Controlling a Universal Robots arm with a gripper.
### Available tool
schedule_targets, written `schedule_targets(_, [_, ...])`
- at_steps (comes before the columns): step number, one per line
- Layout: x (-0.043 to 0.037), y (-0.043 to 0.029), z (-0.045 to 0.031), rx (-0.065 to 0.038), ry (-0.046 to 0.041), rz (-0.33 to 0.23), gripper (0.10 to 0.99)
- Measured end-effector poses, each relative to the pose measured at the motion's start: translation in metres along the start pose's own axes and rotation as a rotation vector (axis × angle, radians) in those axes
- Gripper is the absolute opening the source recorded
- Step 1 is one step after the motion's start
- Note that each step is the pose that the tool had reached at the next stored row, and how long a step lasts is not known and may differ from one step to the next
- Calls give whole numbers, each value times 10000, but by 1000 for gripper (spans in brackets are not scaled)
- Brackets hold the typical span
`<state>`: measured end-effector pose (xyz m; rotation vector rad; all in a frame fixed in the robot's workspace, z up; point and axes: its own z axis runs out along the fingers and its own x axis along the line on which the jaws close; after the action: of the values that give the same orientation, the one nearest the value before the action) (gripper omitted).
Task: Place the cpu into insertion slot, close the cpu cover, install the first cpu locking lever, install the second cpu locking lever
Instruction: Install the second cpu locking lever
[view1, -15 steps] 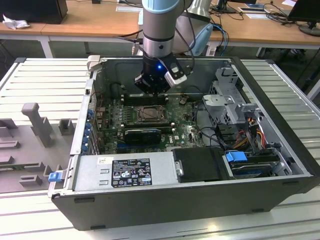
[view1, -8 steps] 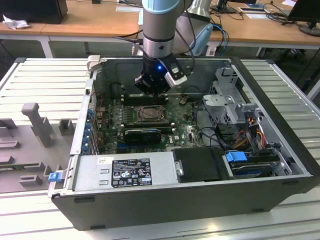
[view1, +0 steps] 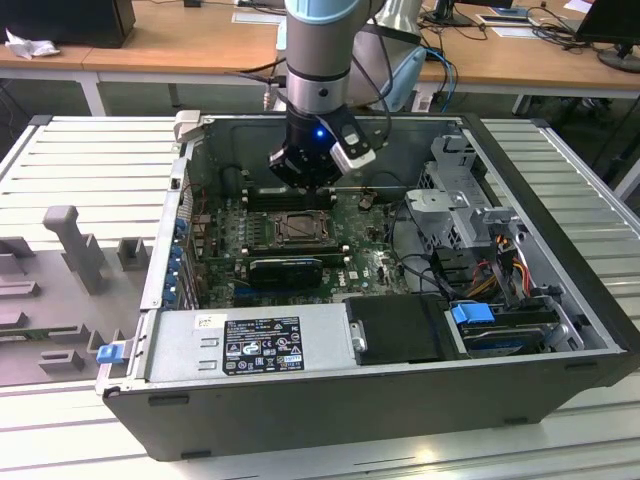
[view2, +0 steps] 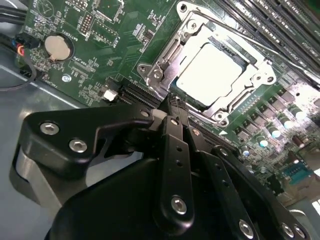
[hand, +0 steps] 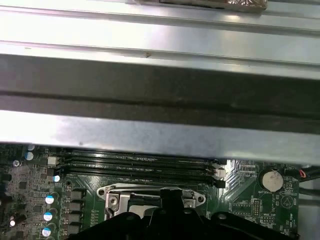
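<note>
The tool (view2: 172, 102), fingers pressed together, hangs just above the far edge of the insertion slot (view2: 165, 60). The cpu (view2: 210, 70) lies seated inside it, framed by the lowered cpu cover (view2: 192, 27).

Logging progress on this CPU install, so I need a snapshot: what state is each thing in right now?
cpu: seated flat in the insertion slot, metal top up.
insertion slot: filled by the cpu.
cpu cover: down, framing the cpu.
gripper: fingers together, holding nothing, tips right at the socket's edge.
computer case: lying on its side, side panel off.
memory sticks: seated in their slots.
</note>
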<state>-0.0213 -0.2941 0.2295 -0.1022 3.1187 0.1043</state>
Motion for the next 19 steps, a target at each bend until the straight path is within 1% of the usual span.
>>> schedule_targets(1, [-1, 2, -29, 2, 1, 0, 106])
schedule_targets(3, [-3, 8, -112, 9, 0, -1, 106])
schedule_targets(5, [-5, 14, -219, 27, 2, -1, 106])
schedule_targets(6, [-4, 4, -220, 25, 1, 0, 106])
schedule_targets(10, [8, -185, -233, 26, 2, 0, 106])
schedule_targets(11, [11, -219, -233, 26, 1, -1, 106])
schedule_targets(12, [14, -281, -235, 27, 3, -2, 106])
schedule_targets(13, [18, -325, -233, 26, 4, 0, 106])
schedule_targets(14, [22, -395, -229, 26, 13, 1, 106])
schedule_targets(15, [26, -448, -223, 24, 48, 2, 106])
schedule_targets(17, [30, -511, -207, 15, 140, 9, 106])
schedule_targets(18, [32, -537, -198, -11, 159, 10, 106])
schedule_targets(19, [35, -559, -193, -74, 156, 11, 106])
